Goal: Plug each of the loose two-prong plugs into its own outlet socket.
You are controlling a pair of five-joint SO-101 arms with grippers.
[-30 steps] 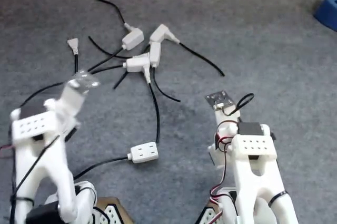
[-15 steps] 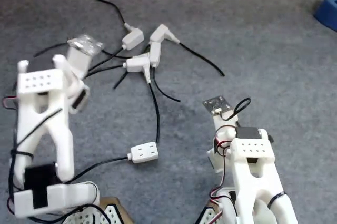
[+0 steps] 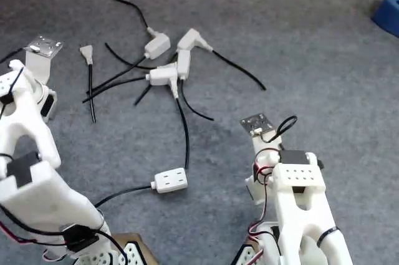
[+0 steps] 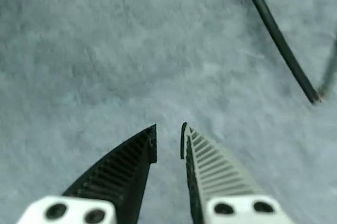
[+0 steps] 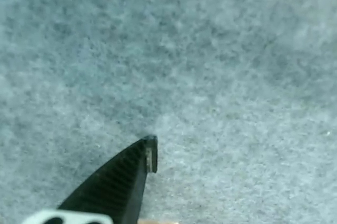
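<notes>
Plugs in a loose white cluster at the far middle of the grey counter. Two of them touching, black cords trailing off several ways. Each seated in a socket. One more, a small plug, apart on the cluster's left side, its cord running toward the near edge.

Outlet strip flat on the counter, sockets up, well apart from the cluster and between the two arms on the near side. One cord off toward the left arm's base, another from the cluster reaching the strip's far edge.

Left fingers parted by a narrow gap, gripping nothing, touching nothing, over bare counter. Black cord beyond the tips, clear of them. Left arm along the counter's left edge, wrist near the small plug.

Right arm at the near right, wrist over bare counter, apart from strip and plugs alike. Fingers wide open there.

Blue thing at the far right edge, cut off by the frame.
</notes>
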